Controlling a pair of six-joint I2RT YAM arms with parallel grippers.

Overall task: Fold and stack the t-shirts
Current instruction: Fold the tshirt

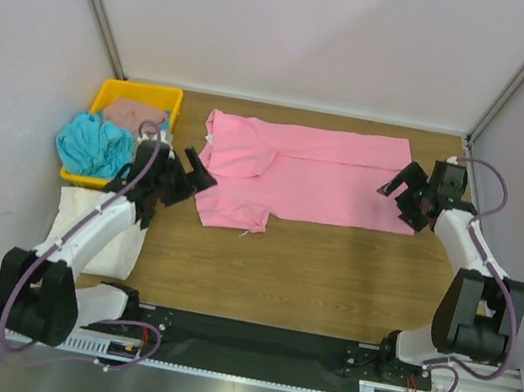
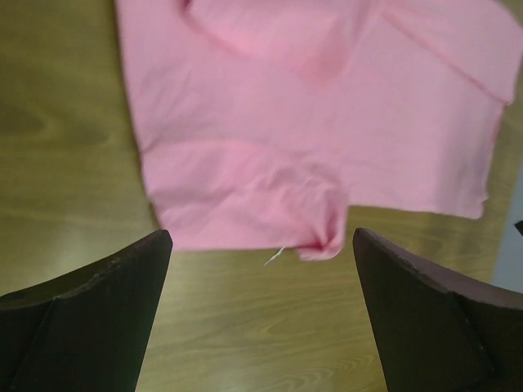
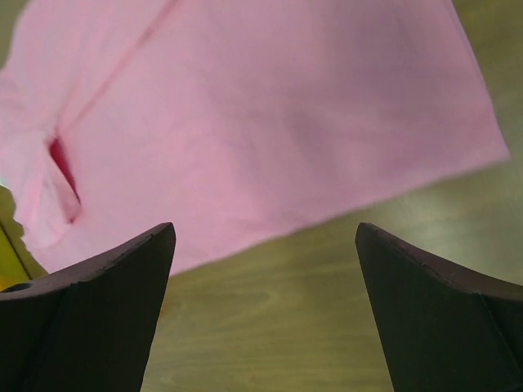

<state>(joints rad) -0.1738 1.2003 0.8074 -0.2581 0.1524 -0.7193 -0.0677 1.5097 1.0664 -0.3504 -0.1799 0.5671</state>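
Note:
A bright pink t-shirt lies spread flat across the far half of the wooden table, one sleeve folded over at its left end. My left gripper hovers open just off the shirt's left edge; in the left wrist view the pink t-shirt lies ahead of the left gripper, which holds nothing. My right gripper stands open at the shirt's right edge, and its wrist view shows the right gripper over bare wood short of the pink t-shirt. A turquoise t-shirt and a brown-pink t-shirt are bunched in the tray. A cream-white t-shirt lies under my left arm.
The yellow tray sits at the far left corner. White walls with metal posts close in the table on three sides. A black rail carrying both arm bases runs along the near edge.

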